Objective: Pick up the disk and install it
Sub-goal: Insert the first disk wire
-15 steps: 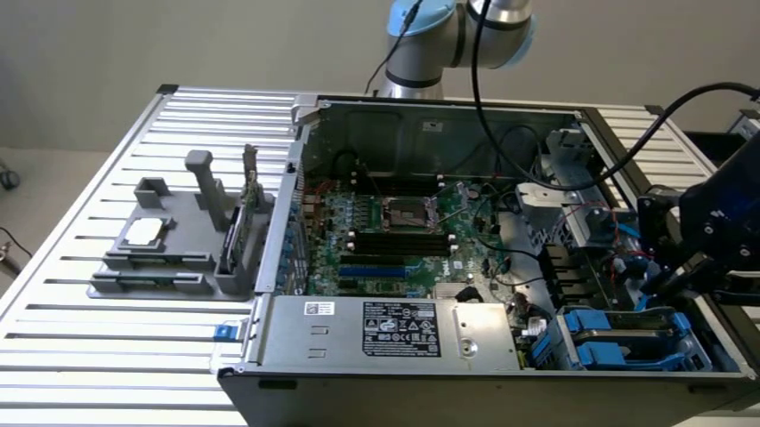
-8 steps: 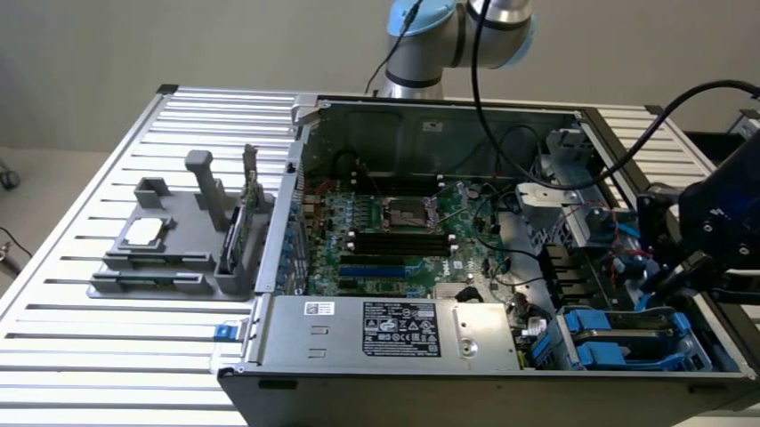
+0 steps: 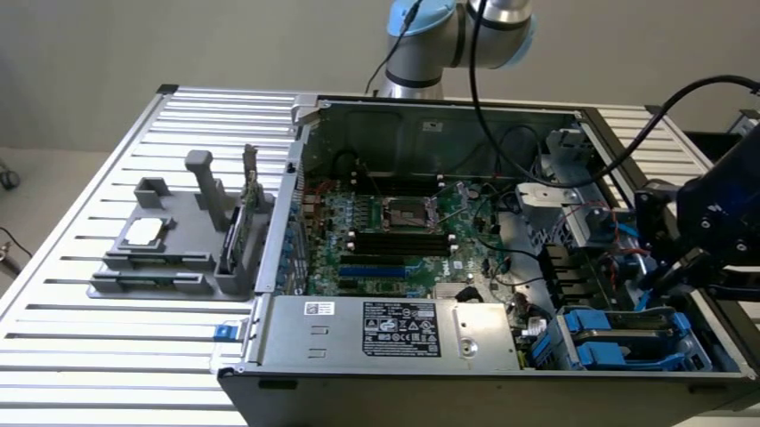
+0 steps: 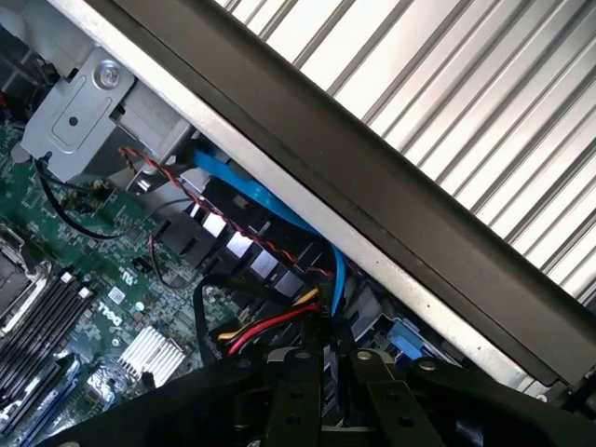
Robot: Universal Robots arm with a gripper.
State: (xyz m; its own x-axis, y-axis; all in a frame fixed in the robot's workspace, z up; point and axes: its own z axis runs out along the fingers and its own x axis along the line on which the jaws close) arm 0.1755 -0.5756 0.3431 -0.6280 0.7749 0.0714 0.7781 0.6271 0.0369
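While a slatted metal table (image 3: 71, 356) carries everything, an open computer case (image 3: 285, 267) lies on it with its inside facing up, spreading from the table's middle to the edge at the exterior view's right. A robot arm (image 3: 457, 40) rises beyond the case's far edge.

Inside the case, a green motherboard (image 3: 392, 240) covers the middle of the floor. A silver labelled power supply box (image 3: 392, 331) lies along the case's near edge.

On the table's side at the exterior view's left, well apart from the case's drive bays, stands a grey fixture (image 3: 178, 258) with upright posts. A small square silver chip (image 3: 144, 233) rests on it.

The black gripper (image 3: 665, 280) hangs over the case's edge at the exterior view's right. In the wrist view the gripper (image 4: 331, 358) has its two fingers (image 4: 303, 400) drawn close together. The claw looks clenched on something thin.

The disk (image 3: 635, 325) sits low in the case's near corner at the exterior view's right. It shows as a flat grey face between blue carrier frames (image 3: 590, 342), just below the gripper and apart from it.

In the wrist view, a flat blue cable (image 4: 261, 200) runs beside the case's wall. A twisted red and black wire (image 4: 223, 219) crosses it. Yellow and red wires (image 4: 270, 326) lie just beyond the fingertips.
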